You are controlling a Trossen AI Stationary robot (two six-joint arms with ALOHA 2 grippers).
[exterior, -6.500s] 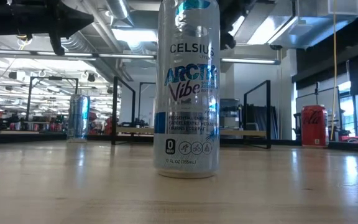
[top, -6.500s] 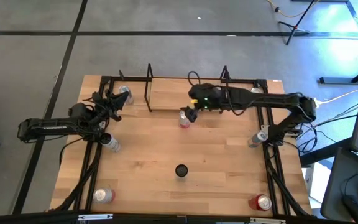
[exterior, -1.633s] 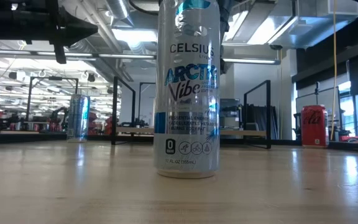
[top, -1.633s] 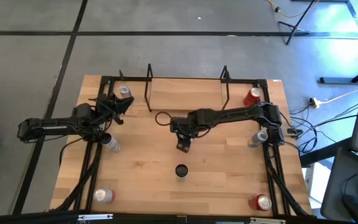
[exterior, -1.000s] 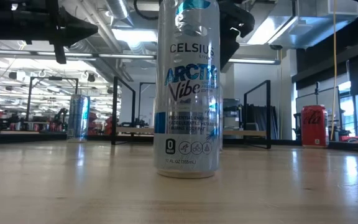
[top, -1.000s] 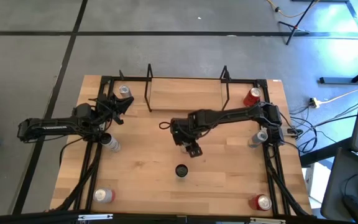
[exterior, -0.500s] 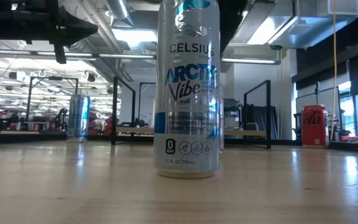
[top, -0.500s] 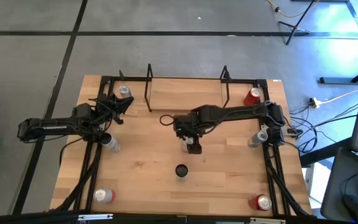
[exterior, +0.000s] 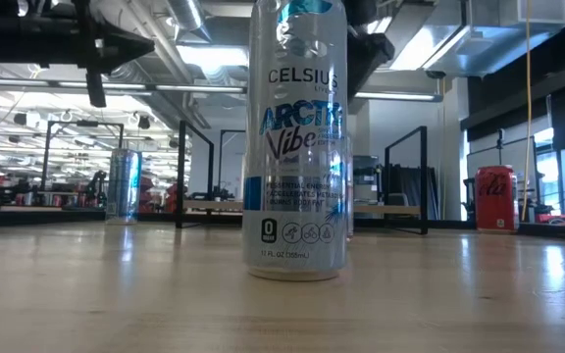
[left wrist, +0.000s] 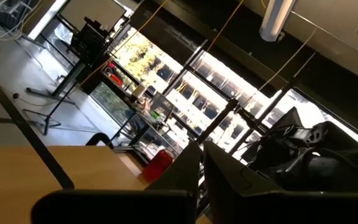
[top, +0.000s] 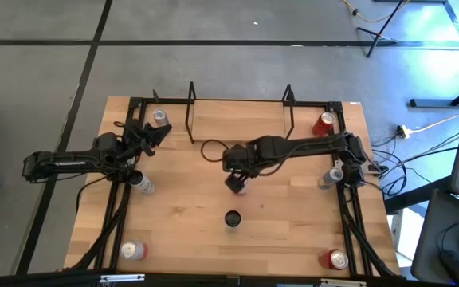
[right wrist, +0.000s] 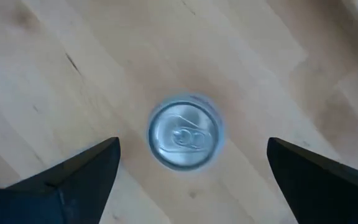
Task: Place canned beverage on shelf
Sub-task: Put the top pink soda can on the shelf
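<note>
A silver-topped can [right wrist: 183,139] stands upright on the wooden tabletop near its middle. In the low view only its edge [exterior: 349,186] shows behind a tall Celsius can [exterior: 297,142]. My right gripper [top: 236,183] hangs above it, pointing down. It is open, with one finger on either side of the can [right wrist: 192,146], touching nothing. The shelf [top: 237,119], a light plank between two black wire end frames, stands at the far edge with nothing on it. My left gripper [top: 154,131] waits shut at the far left [left wrist: 201,168].
Other cans stand about: silver ones at the far left [top: 159,117], left [top: 143,185] and right [top: 331,175], red ones at the far right [top: 323,123], near left [top: 134,250] and near right [top: 335,259]. The Celsius can [top: 232,218] stands near centre.
My right gripper has moved toward the table's near edge and is open above the silver-topped can. The can has been moved from just in front of the shelf toward the table's middle.
</note>
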